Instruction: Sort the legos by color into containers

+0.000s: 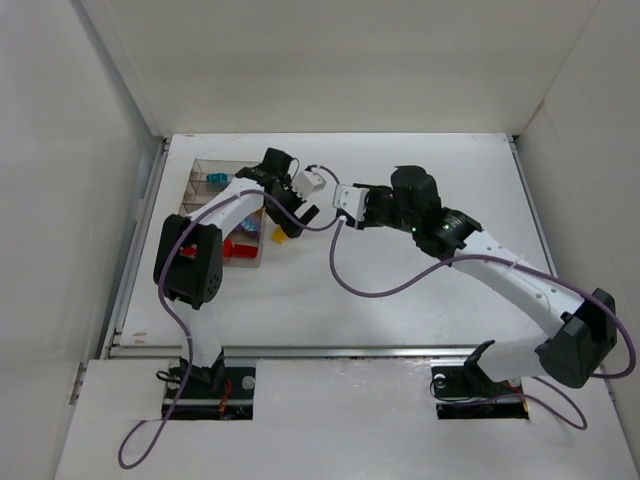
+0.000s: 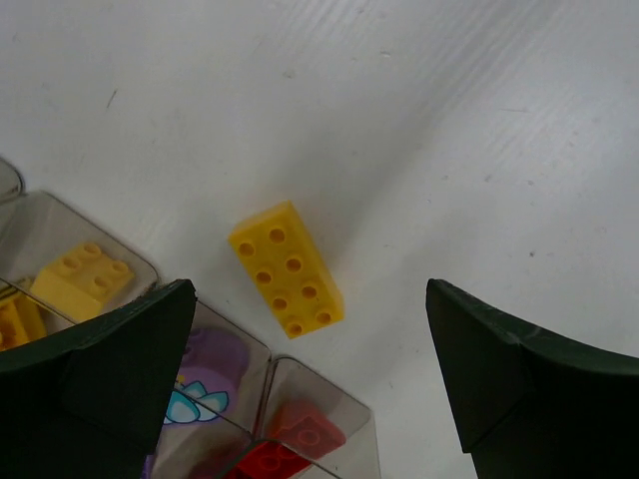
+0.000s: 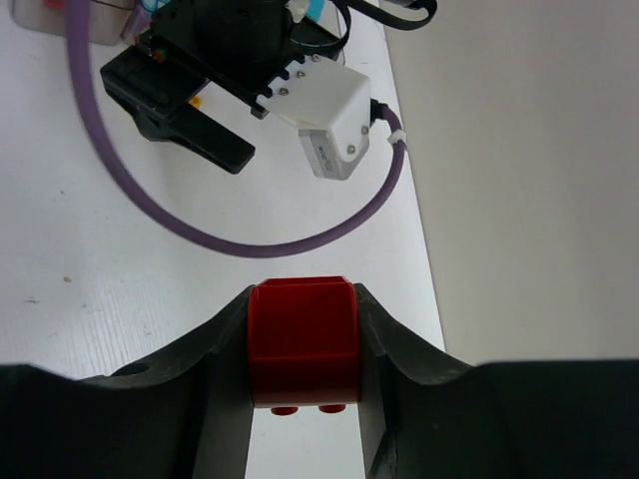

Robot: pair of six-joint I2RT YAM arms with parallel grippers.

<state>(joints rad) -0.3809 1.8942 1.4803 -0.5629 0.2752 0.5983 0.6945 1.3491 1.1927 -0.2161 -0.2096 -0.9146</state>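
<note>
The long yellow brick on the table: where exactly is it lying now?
In the left wrist view, the yellow brick lies flat on the white table, below the open left gripper, just outside the containers.

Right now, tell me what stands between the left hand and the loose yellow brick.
Nothing visible. The loose yellow brick lies bare on the table, below the open left hand, beside the box.
</note>
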